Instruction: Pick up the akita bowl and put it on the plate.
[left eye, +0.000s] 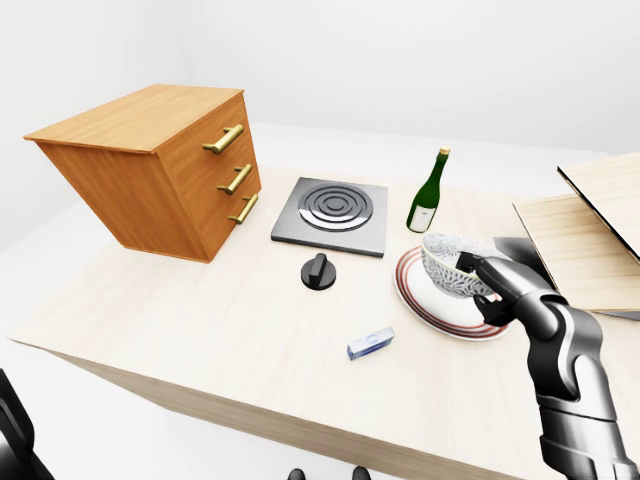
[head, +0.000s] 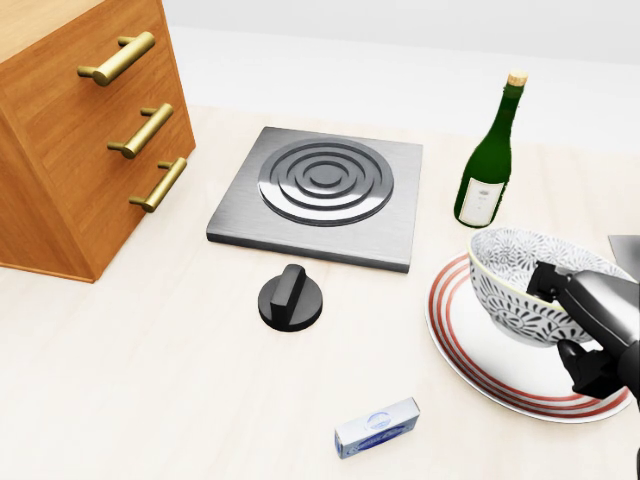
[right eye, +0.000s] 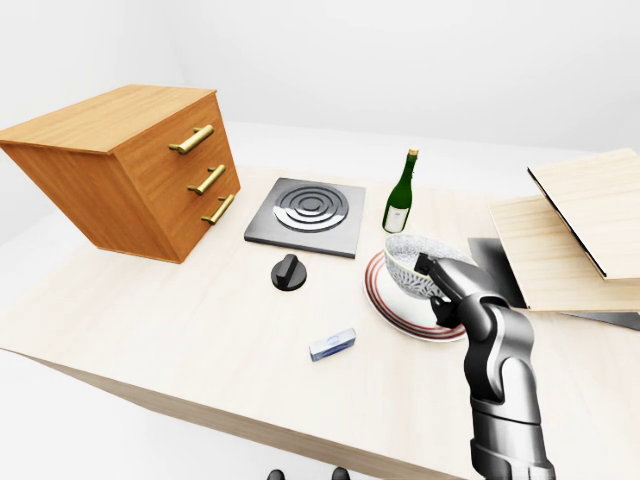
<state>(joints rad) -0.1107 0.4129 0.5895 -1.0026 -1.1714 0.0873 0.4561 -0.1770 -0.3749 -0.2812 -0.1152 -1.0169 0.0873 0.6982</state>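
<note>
Your right robot hand (head: 592, 322) grips the white, grey-patterned bowl (head: 512, 282) by its rim over the red-ringed plate (head: 468, 348). In the head view, the bottle (head: 487, 160) stands just above the plate, with open desk (head: 150, 385) to its left.

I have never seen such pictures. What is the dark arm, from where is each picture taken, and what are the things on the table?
This is a simulated humanoid robot, steered by a person. All three pictures come from cameras on its head: one looks down closely, two eye views look wider. The dark arm is its own right arm. The fingers of its right hand close on the rim of the patterned akita bowl, holding it low over the red-striped plate; whether it touches is unclear. On the wooden table also stand a hotplate, a black knob, a green wine bottle, a small blue box and a drawer cabinet.
</note>
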